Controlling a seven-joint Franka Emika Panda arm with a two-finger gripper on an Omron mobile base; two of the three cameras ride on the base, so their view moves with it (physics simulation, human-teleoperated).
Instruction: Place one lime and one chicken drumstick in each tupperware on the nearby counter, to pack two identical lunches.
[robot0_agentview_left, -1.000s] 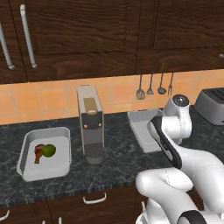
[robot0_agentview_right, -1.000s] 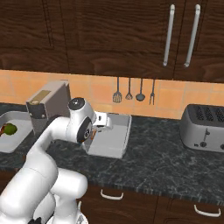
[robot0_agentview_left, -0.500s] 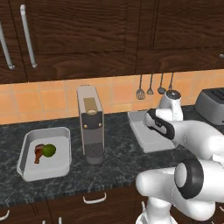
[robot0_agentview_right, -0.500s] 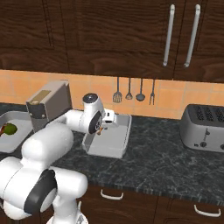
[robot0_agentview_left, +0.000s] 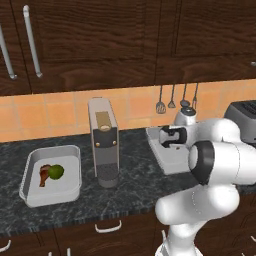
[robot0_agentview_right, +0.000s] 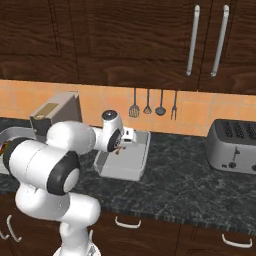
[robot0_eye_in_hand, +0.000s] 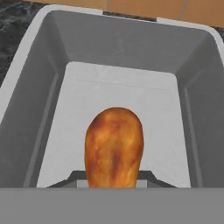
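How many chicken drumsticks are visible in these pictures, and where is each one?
2. One drumstick lies in the left tray beside the lime. The other drumstick is held by the gripper over the right tray. Others may be hidden.

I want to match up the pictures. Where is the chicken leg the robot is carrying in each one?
Left base view: the carried drumstick isn't clear; the arm covers the second tupperware.
Right base view: a small brown bit at the gripper, over that tray.
Hand view: the drumstick sits bottom middle, above the empty tray floor.
Shared landmark: the grey tupperware.
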